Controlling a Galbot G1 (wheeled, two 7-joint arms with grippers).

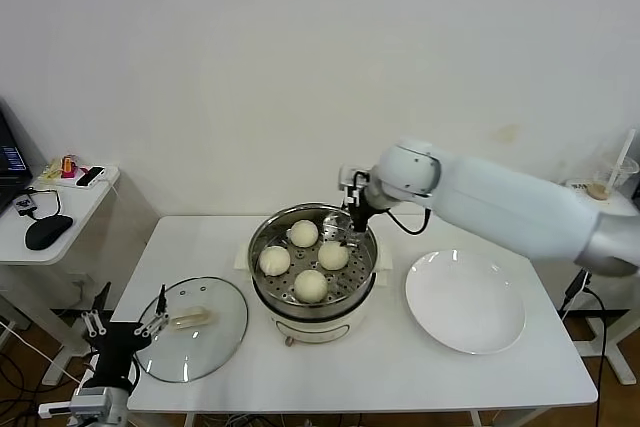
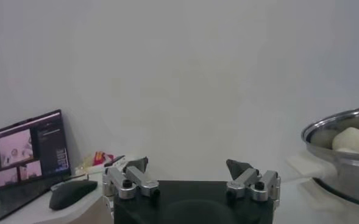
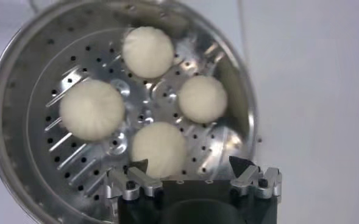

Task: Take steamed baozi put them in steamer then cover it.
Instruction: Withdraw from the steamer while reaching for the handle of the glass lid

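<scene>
Four small, round, cream-white steamed baozi (image 1: pixel 304 233) (image 3: pixel 147 51) sit on the perforated tray inside the round, shiny stainless-steel steamer (image 1: pixel 262 247) (image 3: pixel 21 91), which stands on its cream-white base near the middle of the white worktop (image 1: pixel 400 367). The buns lie close together in a loose ring on the tray, none stacked on another.

The right pincer (image 1: pixel 349 228) (image 3: pixel 189 172) hangs over the far right part of the steamer's rim, just above the tray. Its fingers are spread wide apart and grip nothing; in the right wrist view the nearest bun lies just beyond the fingertips, closer to the left one than to the right.

The round, clear glass cover (image 1: pixel 192 328) with a metal rim and a cream oblong handle lies flat on the worktop to the left of the steamer, just beside it. The left pincer (image 1: pixel 125 326) (image 2: pixel 189 166) is raised at the worktop's front left edge, to the left of the cover, its fingers spread and empty.

A flat, round white plate (image 1: pixel 465 302) rests on the worktop to the right of the steamer, bare. Farther left stands a small white side table (image 1: pixel 60 209) carrying a black computer mouse (image 1: pixel 48 232) (image 2: pixel 73 193) and an open laptop (image 2: pixel 28 155).
</scene>
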